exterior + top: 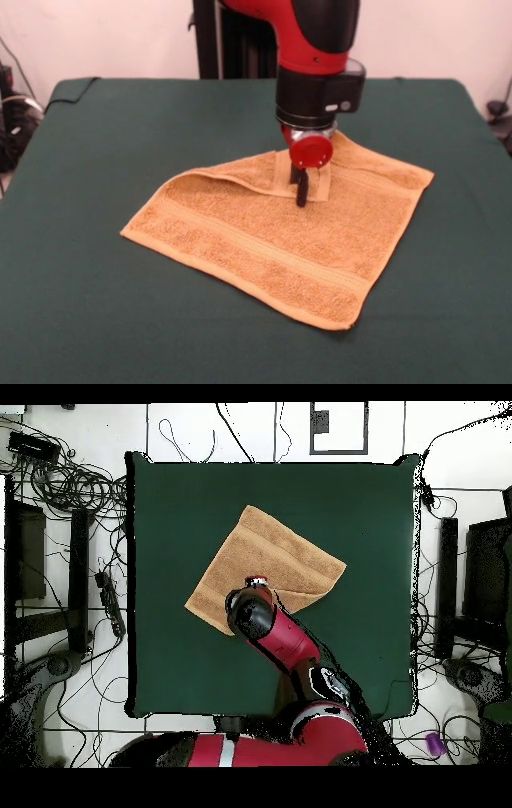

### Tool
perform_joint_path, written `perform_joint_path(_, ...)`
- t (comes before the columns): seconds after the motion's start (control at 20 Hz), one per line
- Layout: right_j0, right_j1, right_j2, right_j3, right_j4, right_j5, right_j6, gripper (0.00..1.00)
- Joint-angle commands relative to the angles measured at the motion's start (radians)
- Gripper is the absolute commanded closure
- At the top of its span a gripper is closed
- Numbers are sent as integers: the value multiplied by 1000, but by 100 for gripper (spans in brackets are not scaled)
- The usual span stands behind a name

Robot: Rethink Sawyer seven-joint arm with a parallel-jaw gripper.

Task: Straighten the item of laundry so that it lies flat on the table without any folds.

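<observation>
The orange-tan towel [280, 240] lies on the dark green table [96, 160] a little right of the middle. One far corner is folded over onto the towel's top, making a triangular flap [256, 178]. My gripper [301, 192] comes straight down onto the tip of this flap, and its black fingers stand wide apart. In the overhead view the towel [270, 554] shows as a diamond, and the arm's red wrist [250, 612] covers its near corner and hides the gripper. No white tag shows.
The arm's red and black wrist [318, 88] stands over the towel's far part. The table's edges [132, 584] are far from the towel on all sides. Cables and equipment [70, 484] lie on the floor around the table.
</observation>
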Motion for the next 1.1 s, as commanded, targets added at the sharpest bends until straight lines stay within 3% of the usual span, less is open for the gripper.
perform_joint_path(0.05,22,161,119,-78,65,-74,219,0)
perform_joint_path(0.6,70,181,61,-106,103,-35,205,0)
perform_joint_path(0.65,74,182,57,-108,106,-36,207,100)
perform_joint_path(1.1,85,176,43,-109,124,1,208,100)
